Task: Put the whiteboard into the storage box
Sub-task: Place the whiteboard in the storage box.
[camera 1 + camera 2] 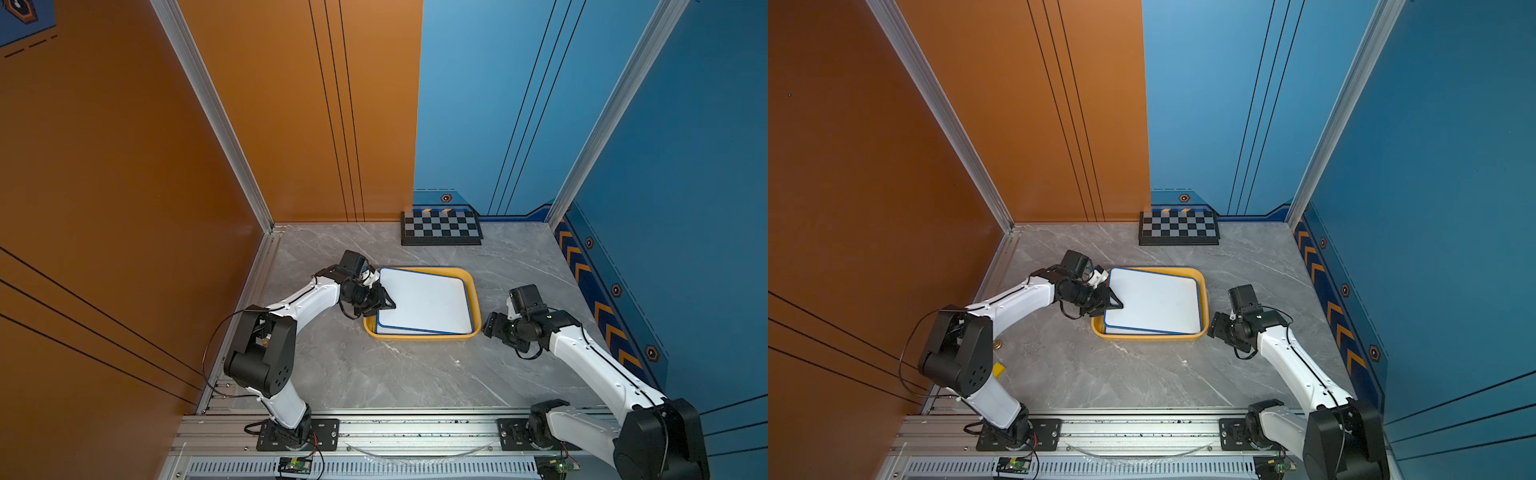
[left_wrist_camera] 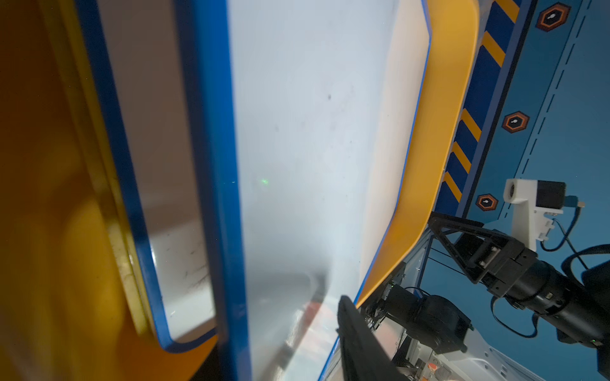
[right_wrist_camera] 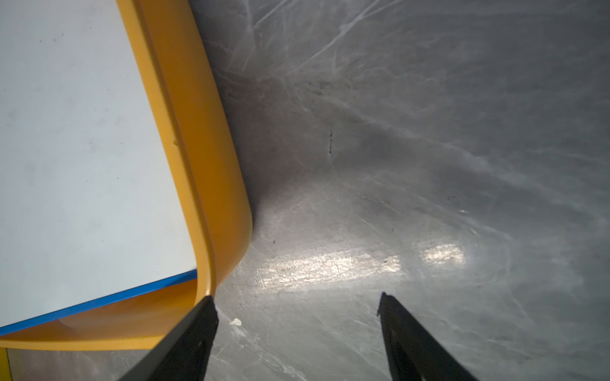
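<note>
Jaws of the left gripper (image 1: 388, 305) are seen at the top whiteboard's (image 1: 428, 299) left edge; gripped or freed cannot be told. That board is laid askew over a lower whiteboard (image 2: 158, 165) inside the yellow box (image 1: 419, 337), mid-frame. Placing is judged nearly done: release, then withdrawal. Right gripper (image 3: 297, 298) is held wide, empty, beside the box.

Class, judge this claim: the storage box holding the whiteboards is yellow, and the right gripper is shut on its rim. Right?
One error: the right wrist view shows the right gripper open, gripping nothing, beside the rim. The storage box holding the whiteboards is yellow.
</note>
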